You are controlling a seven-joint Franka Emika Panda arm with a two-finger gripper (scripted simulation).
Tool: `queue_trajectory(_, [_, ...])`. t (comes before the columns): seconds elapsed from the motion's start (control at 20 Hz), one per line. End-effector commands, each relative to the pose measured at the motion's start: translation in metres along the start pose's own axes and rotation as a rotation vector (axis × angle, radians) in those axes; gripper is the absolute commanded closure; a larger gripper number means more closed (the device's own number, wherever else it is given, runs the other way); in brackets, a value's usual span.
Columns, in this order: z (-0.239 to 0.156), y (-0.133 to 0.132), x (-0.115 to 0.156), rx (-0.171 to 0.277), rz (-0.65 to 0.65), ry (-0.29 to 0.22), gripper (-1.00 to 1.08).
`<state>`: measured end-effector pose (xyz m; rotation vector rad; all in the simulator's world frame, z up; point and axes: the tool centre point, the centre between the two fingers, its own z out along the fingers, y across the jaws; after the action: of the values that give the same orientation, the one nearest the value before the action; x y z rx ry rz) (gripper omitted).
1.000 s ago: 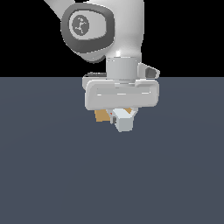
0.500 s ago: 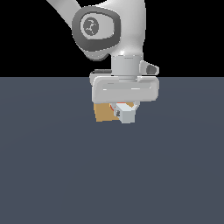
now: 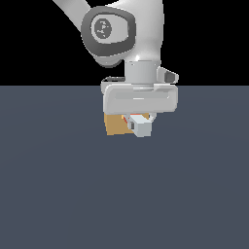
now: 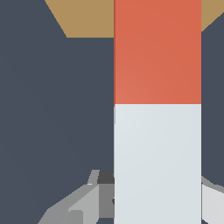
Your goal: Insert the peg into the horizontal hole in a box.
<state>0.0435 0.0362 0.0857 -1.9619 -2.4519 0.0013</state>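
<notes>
The hole is not visible in either view, and most of the box (image 3: 115, 125) is hidden behind the arm's hand. The gripper (image 3: 139, 122) is clamped on the one peg (image 3: 142, 127), whose white end faces the exterior camera at the frame's centre. In the wrist view the peg's orange half reaches over the single tan box (image 4: 87, 17).

The peg (image 4: 157, 109) is filling much of the picture as a wide straight bar. Its far half is showing orange-red and its near half is showing pale white. The tool (image 4: 131, 205) is gripping the white half, with a grey finger (image 4: 83, 203) sitting beside it. The red end is pointing at the tan box (image 4: 87, 17) and covering part of it. The dark table (image 4: 52, 109) is lying underneath.
</notes>
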Motion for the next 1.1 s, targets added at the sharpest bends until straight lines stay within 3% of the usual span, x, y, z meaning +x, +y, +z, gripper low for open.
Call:
queue_trajectory(0.0, [0.0, 0.0, 0.0, 0.0, 0.0, 0.0, 1.08])
queue_trajectory(0.25, [0.0, -0.001, 0.011, 0.0, 0.0, 0.0, 1.08])
queue_trajectory(0.75, [-0.001, -0.001, 0.082, -0.003, 0.0, 0.0, 1.08])
queue_trajectory(1.05, [-0.002, 0.0, 0.101, -0.003, 0.0, 0.0, 1.08])
